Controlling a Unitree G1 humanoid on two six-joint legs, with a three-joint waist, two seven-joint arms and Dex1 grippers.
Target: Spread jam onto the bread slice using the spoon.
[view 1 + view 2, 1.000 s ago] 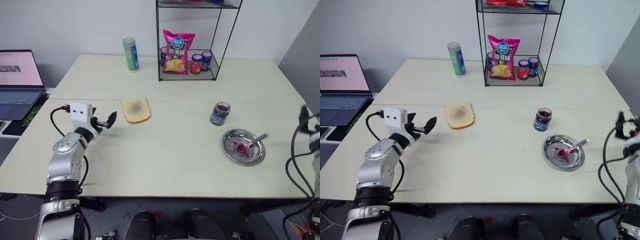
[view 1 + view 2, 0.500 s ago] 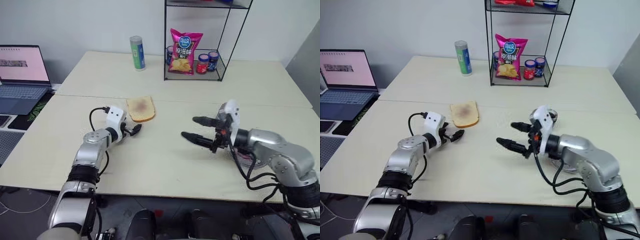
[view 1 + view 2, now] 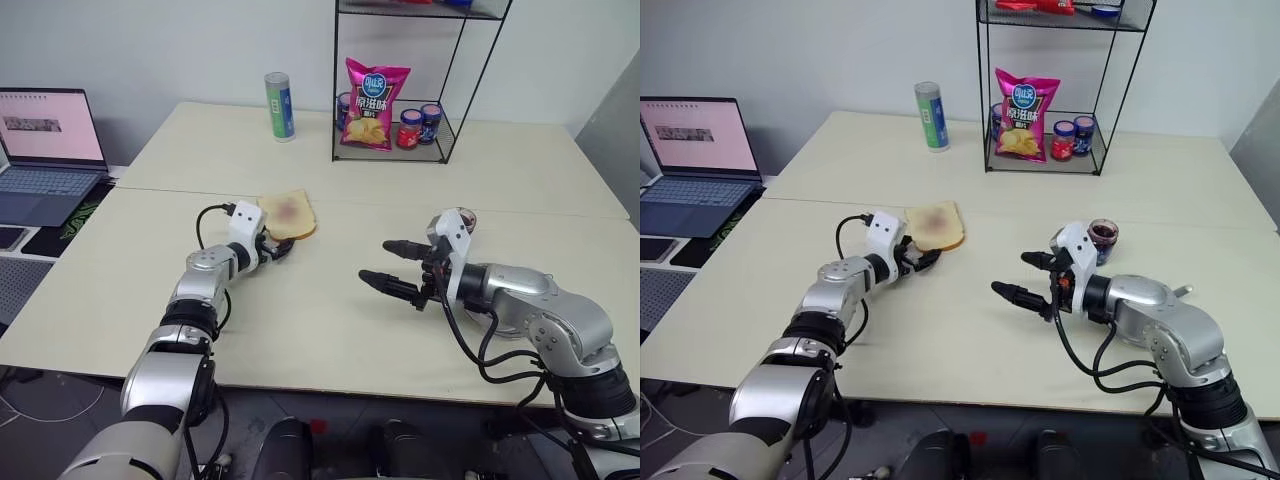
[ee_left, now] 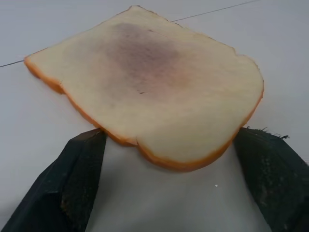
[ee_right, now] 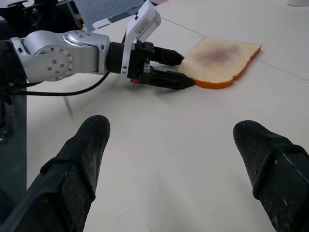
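Your left gripper (image 3: 281, 247) reaches the near edge of the bread slice (image 3: 290, 214) on the pale desk (image 3: 330, 320), its two black fingers (image 4: 72, 183) spread and straddling the crust without yet closing on it. The slice lies flat, a faint reddish-brown smear at its centre. Your right gripper (image 3: 392, 267) hovers wide open and empty above bare desk, well apart from the bread and pointing toward it.

The step in hand looks like steadying the bread, not spreading: neither gripper holds the spoon. The jam jar (image 3: 1103, 235), dark-filled and lidless, stands just behind your right wrist. Judging from this, your next move calls for pinching or pinning the slice's edge with the left gripper, then turning the right arm back to collect the spoon; the arm itself hides where that lies.

The left wrist view gives you what the head views cannot: the crust sits between the fingertips with no visible gap on either side, so they seem to be touching it. The right wrist view shows the left gripper side-on, its tips level with the crust. The head views alone show the wire rack (image 3: 395, 80) with a crisp bag (image 3: 372, 103) and the green can (image 3: 279, 106).
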